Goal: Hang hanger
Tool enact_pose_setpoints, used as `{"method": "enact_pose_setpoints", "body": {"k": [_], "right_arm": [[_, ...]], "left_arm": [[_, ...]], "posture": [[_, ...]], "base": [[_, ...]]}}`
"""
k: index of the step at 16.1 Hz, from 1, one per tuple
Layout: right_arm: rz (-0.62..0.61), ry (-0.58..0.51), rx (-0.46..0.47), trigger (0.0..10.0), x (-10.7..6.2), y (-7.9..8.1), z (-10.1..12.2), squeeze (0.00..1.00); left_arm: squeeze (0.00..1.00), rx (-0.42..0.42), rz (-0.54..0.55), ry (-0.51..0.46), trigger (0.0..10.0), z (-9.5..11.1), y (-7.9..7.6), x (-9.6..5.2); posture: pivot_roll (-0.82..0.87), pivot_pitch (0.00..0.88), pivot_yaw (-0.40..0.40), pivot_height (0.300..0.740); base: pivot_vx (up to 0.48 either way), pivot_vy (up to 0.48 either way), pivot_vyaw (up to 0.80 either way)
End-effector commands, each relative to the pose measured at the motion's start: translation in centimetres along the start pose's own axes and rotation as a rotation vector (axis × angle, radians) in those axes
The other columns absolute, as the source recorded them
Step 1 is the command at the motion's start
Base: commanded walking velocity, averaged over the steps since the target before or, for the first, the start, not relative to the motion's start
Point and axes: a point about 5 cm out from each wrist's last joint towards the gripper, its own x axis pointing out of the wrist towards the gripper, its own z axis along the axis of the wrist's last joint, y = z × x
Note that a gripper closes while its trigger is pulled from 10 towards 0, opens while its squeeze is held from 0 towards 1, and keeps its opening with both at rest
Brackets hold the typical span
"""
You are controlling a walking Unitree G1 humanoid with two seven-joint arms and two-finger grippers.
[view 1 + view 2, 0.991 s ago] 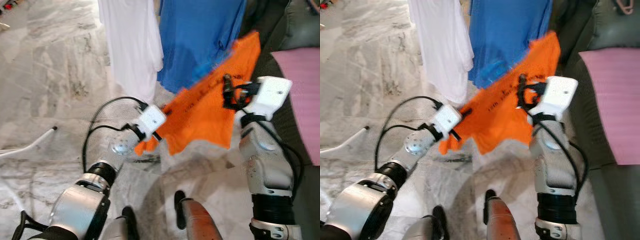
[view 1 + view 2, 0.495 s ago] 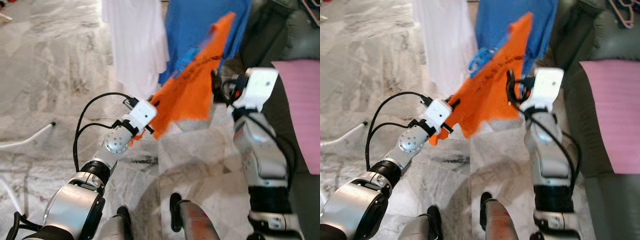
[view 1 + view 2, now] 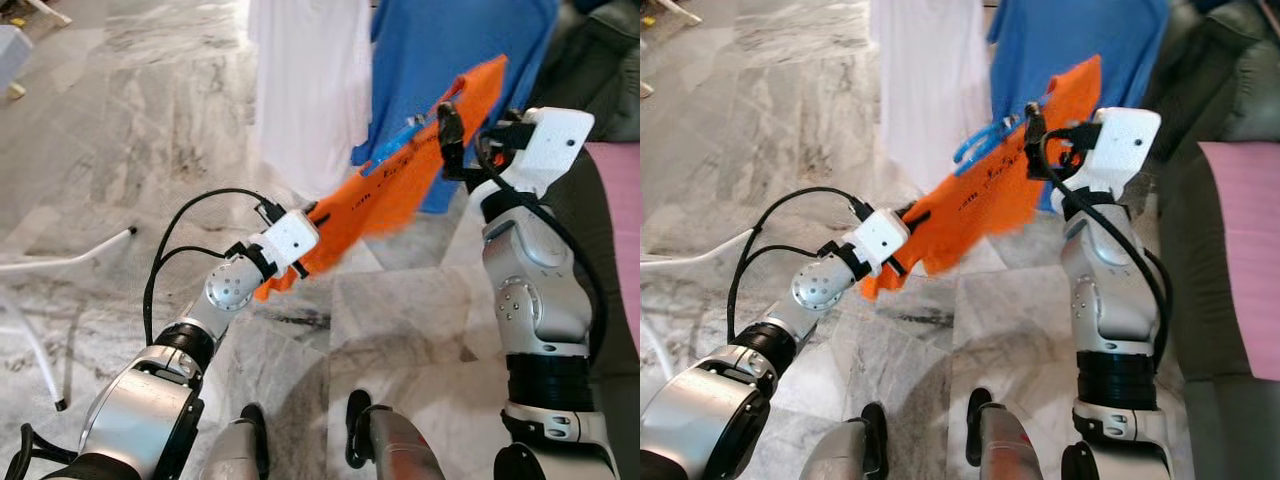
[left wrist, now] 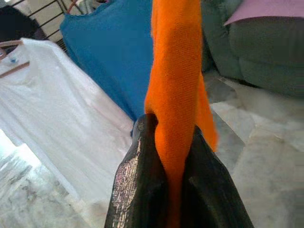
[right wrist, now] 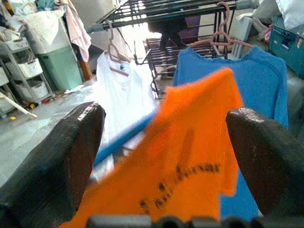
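- your left gripper [image 4: 173,156] is clenched on the low corner of the orange knitted shirt [image 3: 400,190], keeping it stretched.
- your right gripper [image 5: 166,156] stands spread wide, the shirt between its fingers, ready for the blue plastic hanger [image 3: 985,140].

Grey marble floor [image 3: 160,130]; white rack leg [image 3: 70,262] on it

The garment [image 3: 400,190] stretches between the two arms above the floor [image 3: 150,150]; the left tool [image 4: 166,156] pinches its lower end, the right tool [image 3: 447,130] is at its upper end with fingers [image 5: 61,156] spread wide; a hanger [image 3: 985,140] lies along the garment's far edge. Behind it two shirts [image 3: 320,80] hang side by side on the rack [image 5: 180,12]; a sofa [image 3: 1210,120] stands to the right.
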Motion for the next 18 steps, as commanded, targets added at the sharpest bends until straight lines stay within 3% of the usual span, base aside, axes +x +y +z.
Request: {"method": "enact_pose_setpoints", "body": {"k": [1, 4, 5, 6, 10, 18], "right_arm": [[-0.001, -0.004, 0.010, 10.0, 0.1, -0.3, 0.0, 0.00], [0.002, 0.010, 0.037, 10.0, 0.5, -0.2, -0.2, 0.00], [-0.013, 0.029, 0.038, 3.6, 0.6, -0.3, -0.6, 0.00], [-0.051, 0.059, 0.028, 0.0, 0.7, -0.6, -1.1, 0.00], [-0.139, 0.095, -0.010, 0.0, 0.5, -1.8, -1.7, 0.00], [-0.199, 0.096, 0.057, 0.0, 0.1, -2.5, -2.0, 0.00]], "left_arm": [[0.00, 0.007, -0.027, -0.049, 0.0, 0.5, -0.5, 0.0], [0.00, 0.004, -0.052, -0.080, 0.0, 0.8, -0.8, 0.1], [0.00, 0.003, -0.052, -0.083, 0.0, 0.9, -0.8, 0.1], [0.00, 0.000, -0.051, -0.091, 0.0, 1.0, -0.7, 0.1], [0.00, -0.010, -0.044, -0.094, 0.0, 0.9, -0.5, 0.0], [0.00, -0.040, -0.017, -0.095, 0.0, 1.1, 0.0, 0.1]], "posture": [[-0.20, 0.277, 0.032, 0.740], [-0.19, 0.280, 0.038, 0.740], [-0.19, 0.279, 0.039, 0.740], [-0.19, 0.276, 0.038, 0.740], [-0.19, 0.276, 0.038, 0.740], [-0.19, 0.283, 0.049, 0.740]], "base": [[0.000, 0.000, 0.00], [0.000, 0.000, 0.00], [0.000, 0.000, 0.00], [0.000, 0.000, 0.00], [0.000, 0.000, 0.00], [0.000, 0.000, 0.00]]}}
